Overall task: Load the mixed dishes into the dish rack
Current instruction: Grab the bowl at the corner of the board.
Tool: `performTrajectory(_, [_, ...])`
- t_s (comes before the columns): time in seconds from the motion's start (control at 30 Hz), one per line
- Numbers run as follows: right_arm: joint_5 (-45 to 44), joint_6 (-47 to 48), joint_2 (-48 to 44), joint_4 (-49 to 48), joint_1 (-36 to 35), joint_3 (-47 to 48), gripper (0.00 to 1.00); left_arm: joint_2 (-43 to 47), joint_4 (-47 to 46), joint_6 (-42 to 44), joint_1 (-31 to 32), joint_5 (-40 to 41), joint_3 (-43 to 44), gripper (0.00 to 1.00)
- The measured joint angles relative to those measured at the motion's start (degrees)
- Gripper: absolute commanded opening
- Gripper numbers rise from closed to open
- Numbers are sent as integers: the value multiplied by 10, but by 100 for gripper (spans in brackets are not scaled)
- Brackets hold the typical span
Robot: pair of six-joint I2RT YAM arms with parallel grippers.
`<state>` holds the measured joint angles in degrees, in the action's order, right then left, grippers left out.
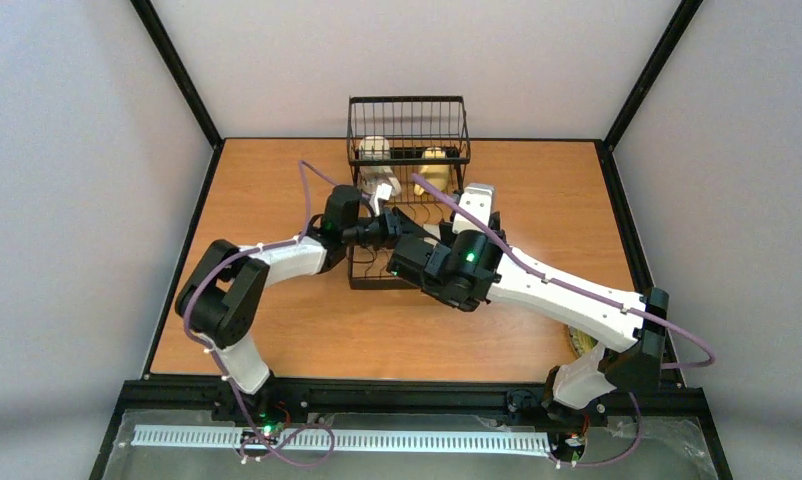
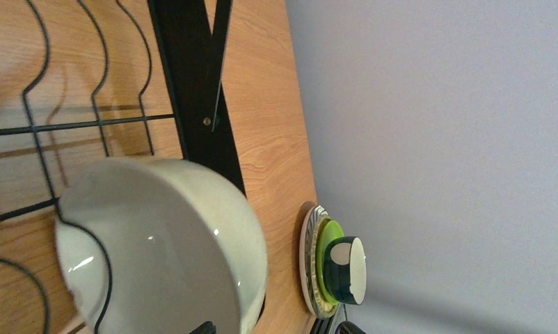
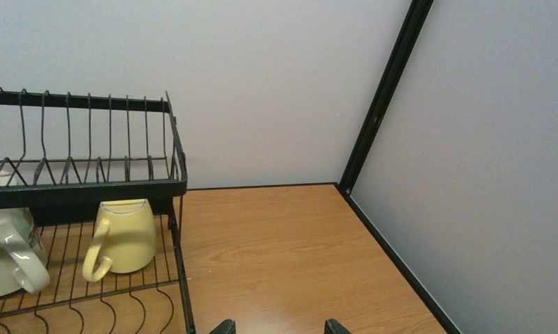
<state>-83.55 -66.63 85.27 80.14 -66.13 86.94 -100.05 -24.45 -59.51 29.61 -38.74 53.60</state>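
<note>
Left pincer [image 2: 276, 328] of mine is sitting spread, its tips either side of the white bowl [image 2: 158, 243], not pinching. That bowl is leaning on edge among the curved wires of the dish rack [image 2: 95, 118], which are propping it. Farther off, the cream mug [image 3: 123, 240] is sitting in the basket; my right pincer [image 3: 276, 327] is hovering spread, empty.

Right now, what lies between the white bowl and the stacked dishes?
In the left wrist view: the dish rack's black side rail beside the white bowl, then bare table up to the stack.
</note>
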Motion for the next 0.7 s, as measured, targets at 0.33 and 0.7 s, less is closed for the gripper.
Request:
performTrajectory(0.33, [37, 52, 27, -26, 14, 54, 79, 120, 64, 35, -19, 22, -97, 100])
performTrajectory(0.7, [174, 45, 4, -25, 135, 39, 83, 306, 162, 59, -19, 41, -161, 100])
